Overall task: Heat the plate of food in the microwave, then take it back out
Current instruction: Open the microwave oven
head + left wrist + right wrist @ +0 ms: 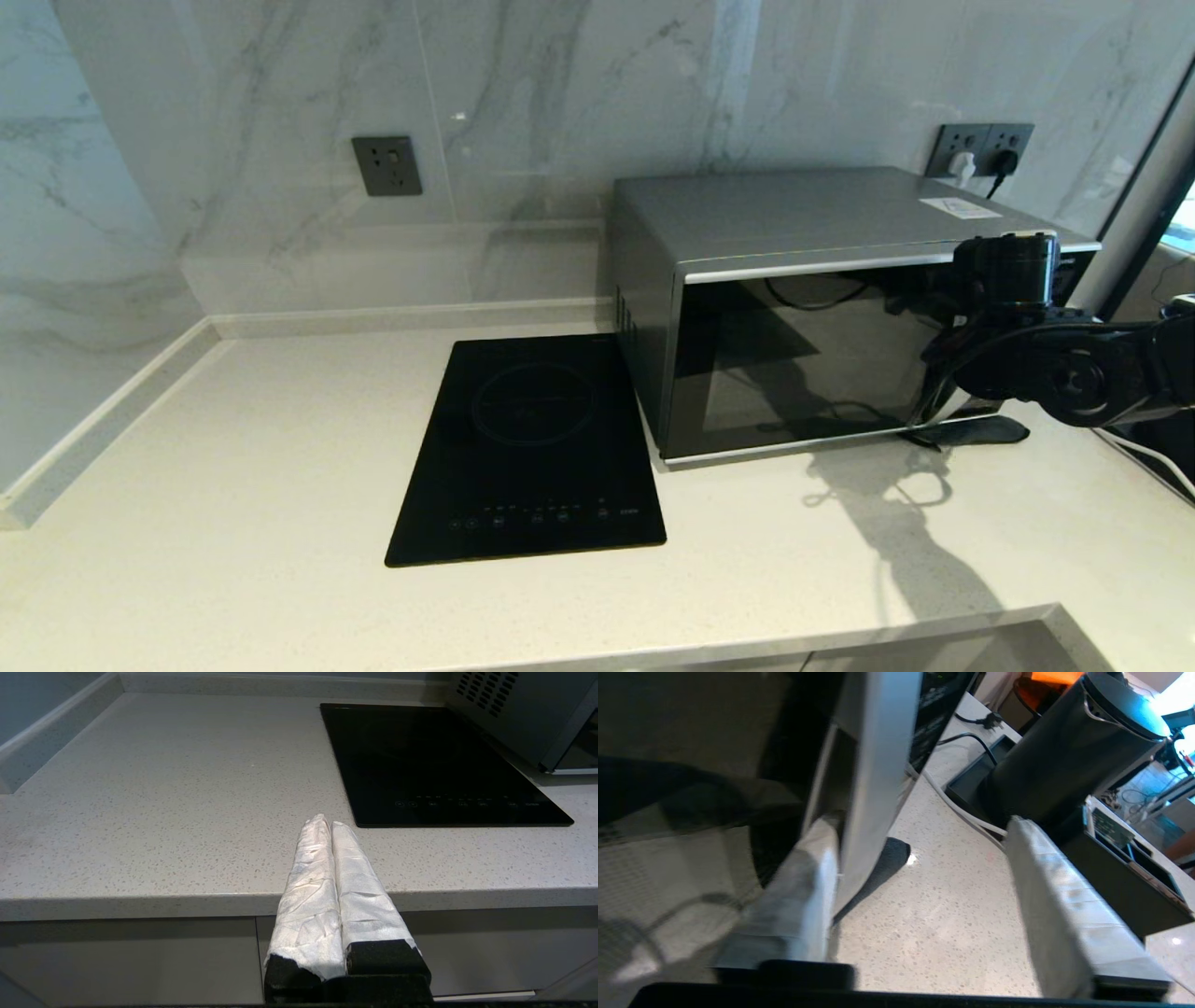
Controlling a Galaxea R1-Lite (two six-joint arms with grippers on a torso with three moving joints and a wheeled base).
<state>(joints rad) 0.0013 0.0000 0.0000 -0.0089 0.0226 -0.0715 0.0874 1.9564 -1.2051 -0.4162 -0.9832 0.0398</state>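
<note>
The silver-grey microwave (794, 215) stands at the back right of the counter with its dark glass door (794, 364) closed. My right gripper (938, 392) is at the door's right edge, open, its jaws astride the curved silver handle (873, 765). One taped finger (808, 877) sits between handle and glass, while the other (1045, 882) stands well clear over the counter. The plate of food is out of view. My left gripper (327, 823) is shut on nothing, parked low in front of the counter's front edge.
A flat black induction hob (532, 448) lies just left of the microwave. Right of the microwave are a dark cylindrical appliance (1064, 751), a black tray and a white cable (966, 812). Wall sockets (980, 149) sit behind it. Marble walls close the back and left.
</note>
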